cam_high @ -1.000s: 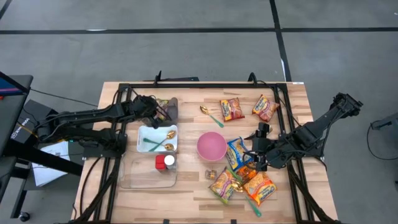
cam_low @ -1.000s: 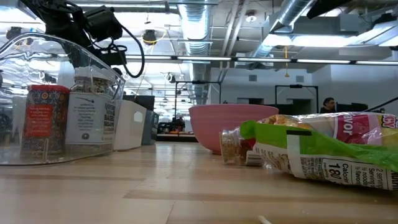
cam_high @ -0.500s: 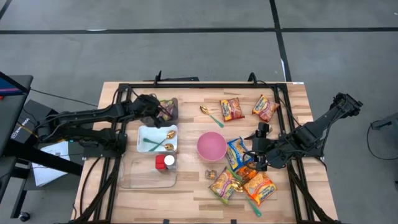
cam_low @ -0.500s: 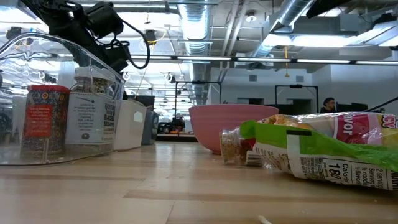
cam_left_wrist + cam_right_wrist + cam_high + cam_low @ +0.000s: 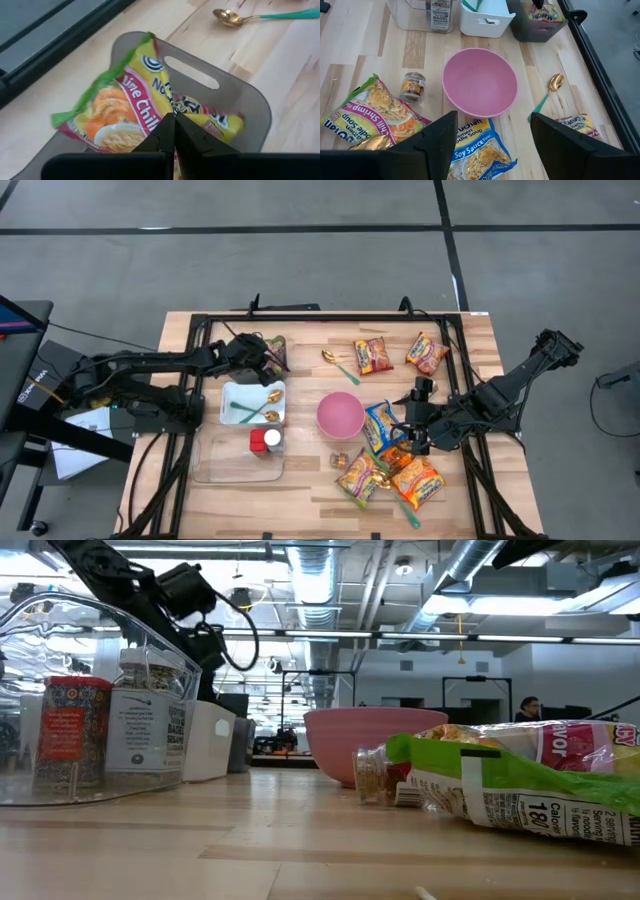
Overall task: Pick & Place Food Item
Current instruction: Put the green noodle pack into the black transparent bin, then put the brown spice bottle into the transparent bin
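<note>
- Here the pink bowl (image 5: 340, 414) serves as the landmark near the middle of the wooden surface (image 5: 310, 490).
- The left gripper (image 5: 266, 357) hangs up and to the left of the pink bowl in the high view, over a grey bin (image 5: 250, 107) at the back of the surface.
- Its fingers are clenched on the edge of a yellow noodle packet (image 5: 125, 107), which lies tilted in the grey bin with its green end toward the bin's rim.
- A white container (image 5: 252, 402) holding green-handled spoons sits just left of the pink bowl, in front of the grey bin.
- A clear tray (image 5: 238, 456) with spice jars (image 5: 264, 441) lies left of and in front of the pink bowl.
- The right gripper (image 5: 409, 431) hovers to the right of the pink bowl, its fingers (image 5: 432, 142) spread apart and holding nothing.
- Just right of the pink bowl lies a blue soy sauce noodle packet (image 5: 381, 425), beside the right gripper.
- In front of and to the right of the pink bowl, several more noodle packets (image 5: 418, 483) lie in a loose cluster, with a small spice jar (image 5: 340, 460) lying on its side near the bowl.
- Behind the pink bowl lie a gold spoon with a green handle (image 5: 339, 363) and two further packets (image 5: 372, 356), well apart from the grey bin.
</note>
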Action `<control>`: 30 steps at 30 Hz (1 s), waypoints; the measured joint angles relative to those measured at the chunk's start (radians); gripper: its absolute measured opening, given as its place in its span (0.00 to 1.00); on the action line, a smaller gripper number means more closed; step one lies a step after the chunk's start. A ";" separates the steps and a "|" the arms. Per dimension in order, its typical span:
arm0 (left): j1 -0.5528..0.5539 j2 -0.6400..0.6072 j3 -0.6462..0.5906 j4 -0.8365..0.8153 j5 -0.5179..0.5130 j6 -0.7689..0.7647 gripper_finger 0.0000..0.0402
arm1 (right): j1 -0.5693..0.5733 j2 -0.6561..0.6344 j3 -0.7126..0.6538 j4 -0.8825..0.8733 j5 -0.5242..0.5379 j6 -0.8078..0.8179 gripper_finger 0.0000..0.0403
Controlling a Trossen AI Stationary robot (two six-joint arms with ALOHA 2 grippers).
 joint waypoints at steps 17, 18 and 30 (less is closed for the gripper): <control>-0.004 0.042 0.002 0.049 0.082 0.036 0.14 | 0.000 0.000 0.000 -0.001 -0.004 0.000 0.60; -0.006 0.041 0.002 0.059 0.082 0.054 0.16 | 0.000 0.000 0.000 -0.001 -0.004 0.000 0.60; -0.066 -0.147 0.001 0.236 0.162 0.223 0.25 | 0.002 0.001 0.000 -0.010 -0.004 0.000 0.60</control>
